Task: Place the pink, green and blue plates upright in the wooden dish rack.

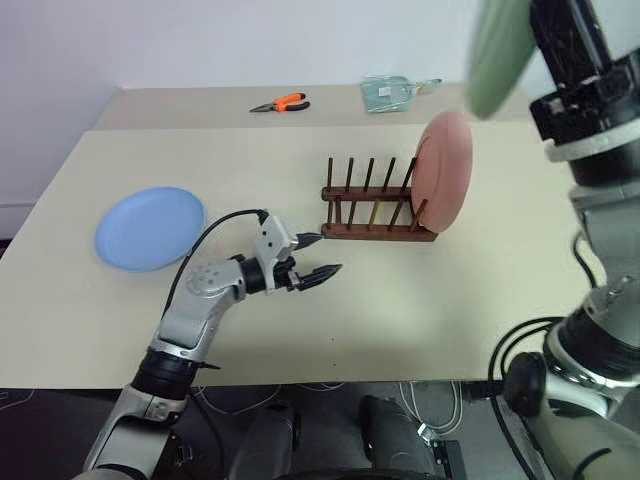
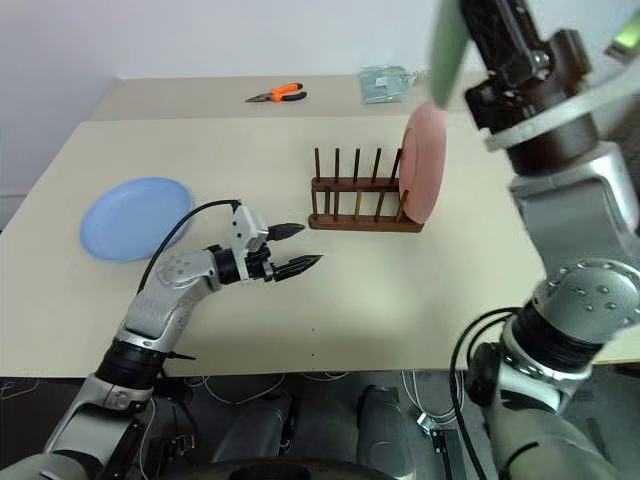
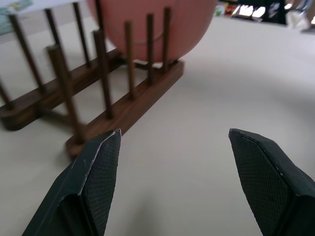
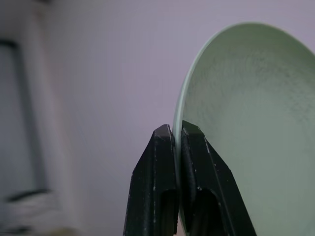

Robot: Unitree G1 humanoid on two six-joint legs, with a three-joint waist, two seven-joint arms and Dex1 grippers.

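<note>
Rack (image 1: 375, 205): stands on the desk (image 1: 450, 310), about mid-desk. All places below are given from it.

Pink plate (image 1: 444, 172): upright in the rack's right-end slot, leaning against the pegs. Judged done.

Green plate (image 4: 251, 132): held high in the air above and to the right of the rack, edge-on. The right claw (image 4: 178, 142) is pinched tight on its rim, fingers either side. Judged in hand, not yet racked; free slots stand left of the pink plate.

Blue plate (image 1: 150, 227): flat on the desk, well to the rack's left. Untouched; judged still to do.

Left claw (image 1: 312, 256): low over the desk just left of and nearer than the rack's left end, pointing toward it. Its fingers (image 3: 93, 182) stand wide apart with nothing between them.

Progress, as judged: one plate of three seated, one carried, one waiting.

Other items: orange-handled pliers (image 1: 281, 102) and a pale packet (image 1: 392, 92) lie beyond the rack, well apart from it.
</note>
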